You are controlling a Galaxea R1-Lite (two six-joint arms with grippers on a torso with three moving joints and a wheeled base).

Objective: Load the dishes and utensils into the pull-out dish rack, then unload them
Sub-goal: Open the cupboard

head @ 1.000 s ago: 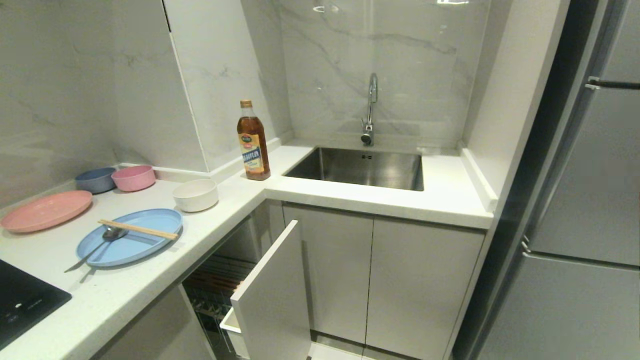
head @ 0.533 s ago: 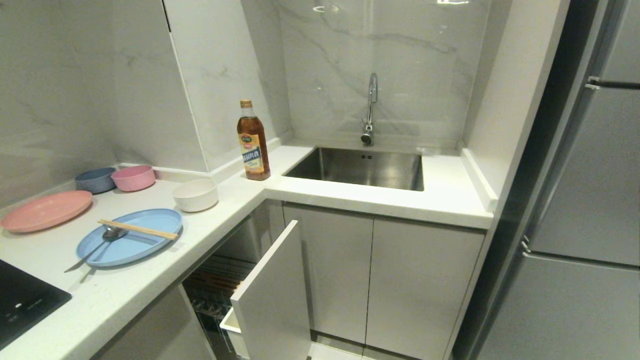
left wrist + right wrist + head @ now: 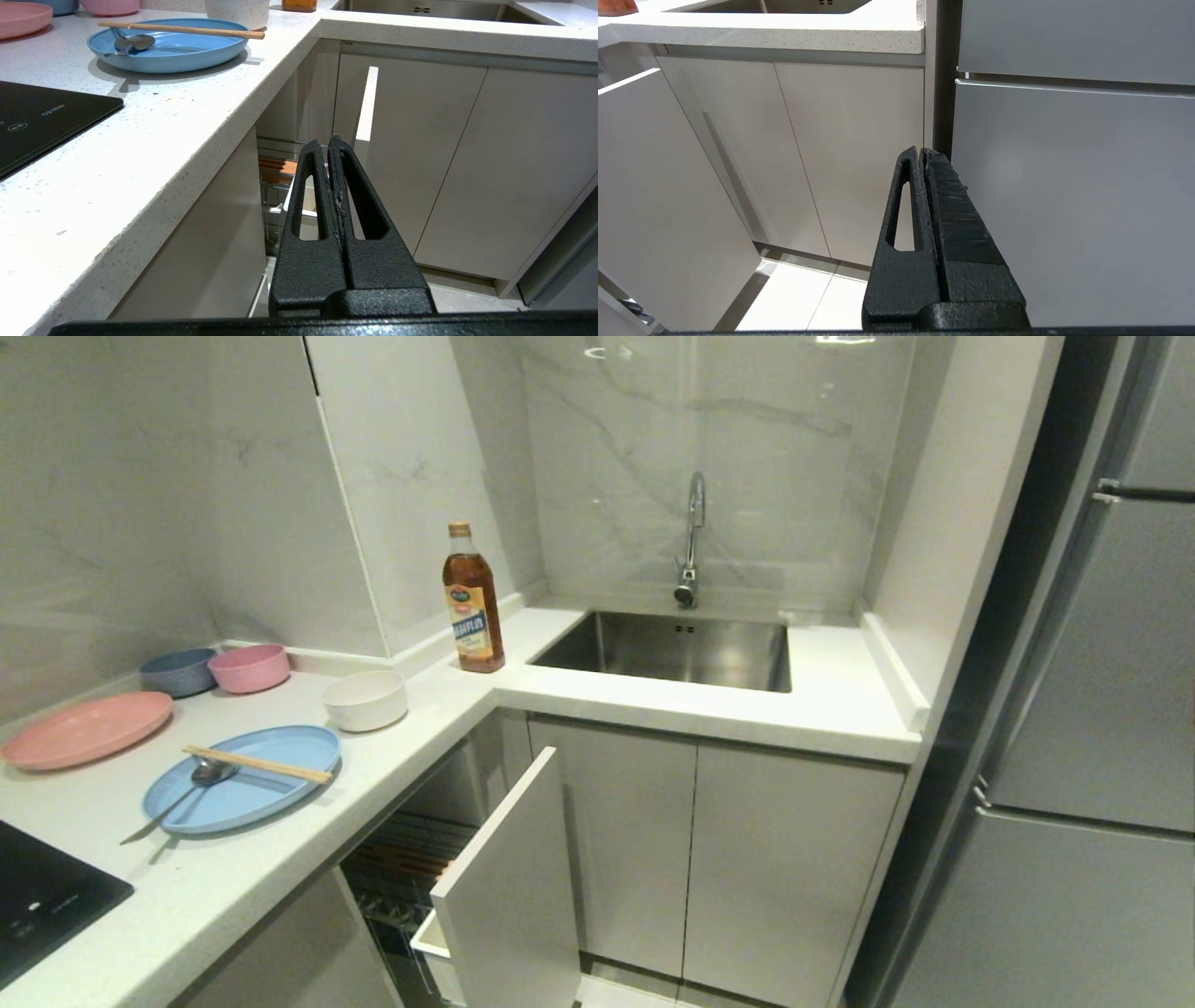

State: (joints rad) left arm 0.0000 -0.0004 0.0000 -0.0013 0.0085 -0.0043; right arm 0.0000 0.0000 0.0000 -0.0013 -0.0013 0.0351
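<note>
On blue plate (image 3: 245, 791): chopsticks (image 3: 258, 763), spoon (image 3: 207, 773).

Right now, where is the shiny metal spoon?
In the head view, the shiny metal spoon lies on the light-blue oval plate at the left, under the wooden chopsticks.

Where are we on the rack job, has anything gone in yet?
Done: only the pull-out dish rack stands open. In hand: nothing; left gripper and right gripper are shut, empty, below the counter. Left: chopsticks and spoon lie on the blue plate; cream bowl beside it. All loading and unloading remains.
</note>
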